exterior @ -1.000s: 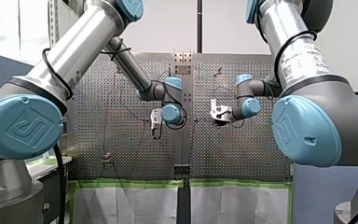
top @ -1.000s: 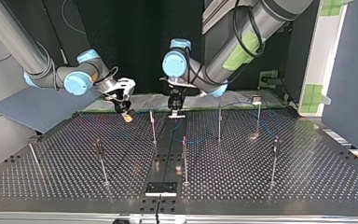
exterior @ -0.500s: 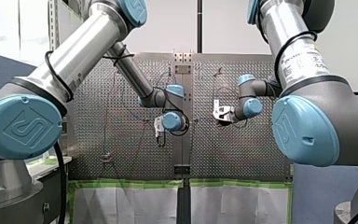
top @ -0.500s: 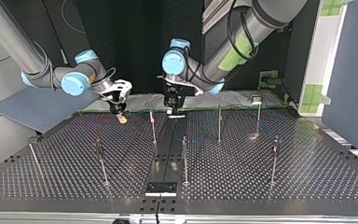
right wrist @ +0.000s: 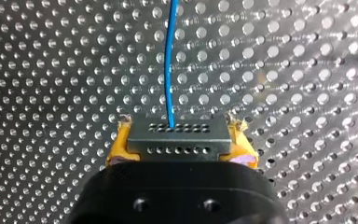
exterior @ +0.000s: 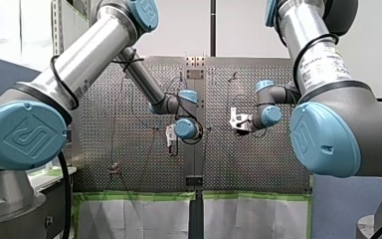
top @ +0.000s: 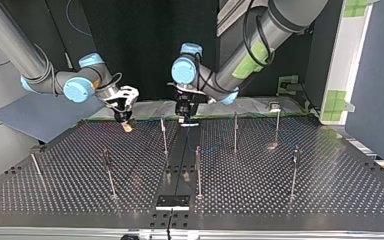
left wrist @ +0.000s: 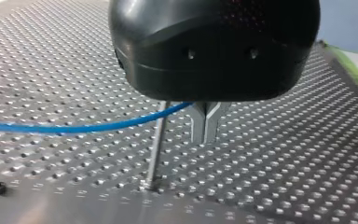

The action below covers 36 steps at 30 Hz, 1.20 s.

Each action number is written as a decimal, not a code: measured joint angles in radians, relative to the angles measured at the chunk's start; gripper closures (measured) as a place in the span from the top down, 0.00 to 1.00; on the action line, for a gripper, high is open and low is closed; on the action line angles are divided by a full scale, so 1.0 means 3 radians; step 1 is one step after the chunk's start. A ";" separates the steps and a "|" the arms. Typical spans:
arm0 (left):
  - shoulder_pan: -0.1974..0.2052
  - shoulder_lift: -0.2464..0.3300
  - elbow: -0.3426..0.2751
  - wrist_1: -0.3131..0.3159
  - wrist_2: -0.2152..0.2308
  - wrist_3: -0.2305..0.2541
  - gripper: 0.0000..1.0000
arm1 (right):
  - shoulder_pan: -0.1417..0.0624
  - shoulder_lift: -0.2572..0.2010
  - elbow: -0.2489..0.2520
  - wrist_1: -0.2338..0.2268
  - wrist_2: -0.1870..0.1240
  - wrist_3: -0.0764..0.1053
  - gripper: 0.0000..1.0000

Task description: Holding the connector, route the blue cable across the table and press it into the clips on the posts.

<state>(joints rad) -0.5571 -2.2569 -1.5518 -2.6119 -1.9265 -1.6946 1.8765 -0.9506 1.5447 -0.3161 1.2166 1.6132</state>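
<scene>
At the far edge of the perforated tabletop (top: 280, 190), seen from the camera across it, my right gripper (top: 126, 125) sits at about 11 o'clock and my left gripper (left wrist: 206, 126) at about 12 o'clock. My right gripper's yellow pads (right wrist: 119, 144) are clamped on a dark grey connector (right wrist: 177, 137) with rows of small holes, and the blue cable (right wrist: 168, 60) runs straight ahead from it, low over the tabletop. My left gripper's metal fingers are pressed together just beside a thin metal post (left wrist: 154, 149). The cable crosses that post near its top and reaches the fingers, though whether they pinch it cannot be told. The clips are too small to make out. This looks like an early step: seating the cable at a first post. To do it well, grip the connector firmly, hold the cable lightly taut and level with the clip, then push it squarely in without bending the post. A blue joint cap (exterior: 27, 134) bears a raised logo; the print on a white label (exterior: 323, 57) on my right arm is too small to read.
</scene>
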 joint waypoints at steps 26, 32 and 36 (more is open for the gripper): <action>-0.0236 0.0302 -0.0004 -0.0057 -0.0193 -0.0002 0.01 | -0.0082 0.0005 0.0002 -0.0102 0.0006 0.0043 0.00; -0.0209 0.0316 -0.0091 -0.0042 -0.0218 -0.0031 0.01 | -0.0085 0.0005 0.0000 -0.0102 0.0002 0.0044 0.00; -0.0202 0.0315 -0.0201 0.0047 -0.0155 -0.0036 0.01 | -0.0086 0.0008 -0.0001 -0.0102 0.0003 0.0044 0.00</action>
<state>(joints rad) -0.6176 -2.1625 -1.6121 -2.5976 -1.9729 -1.7055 1.8508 -0.9481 1.5445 -0.3468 1.2175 1.6263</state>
